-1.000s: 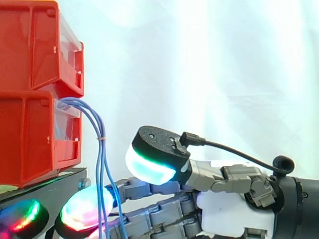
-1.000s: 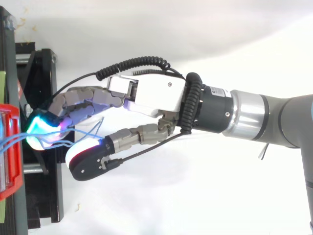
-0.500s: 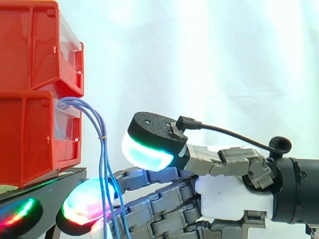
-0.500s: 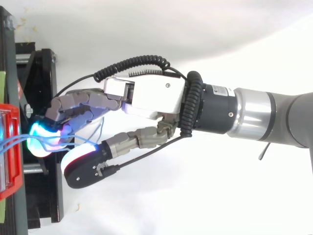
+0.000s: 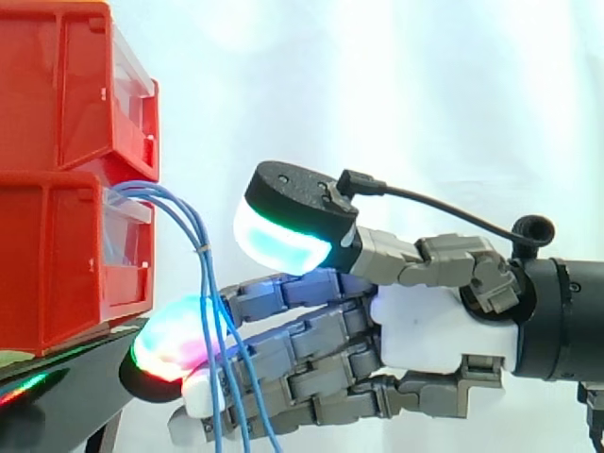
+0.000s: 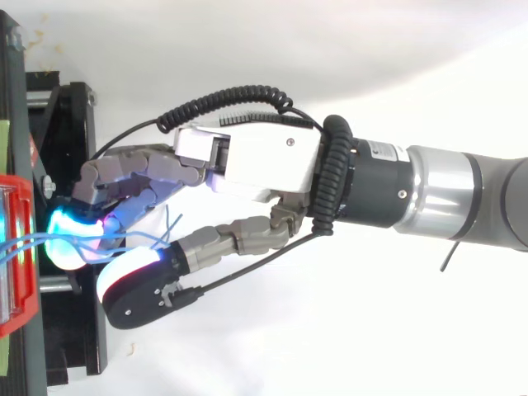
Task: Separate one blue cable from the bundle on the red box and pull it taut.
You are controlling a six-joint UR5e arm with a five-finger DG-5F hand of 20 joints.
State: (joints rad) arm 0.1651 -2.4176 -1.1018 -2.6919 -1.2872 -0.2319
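The hand was raised against the blue cables, which were swung out from the red box; it was left open, thumb off, none separated yet.

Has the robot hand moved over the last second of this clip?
Yes. In the side view the robot hand has risen against the stacked red bins, and the blue cables hanging from the lower bin now slant toward it.
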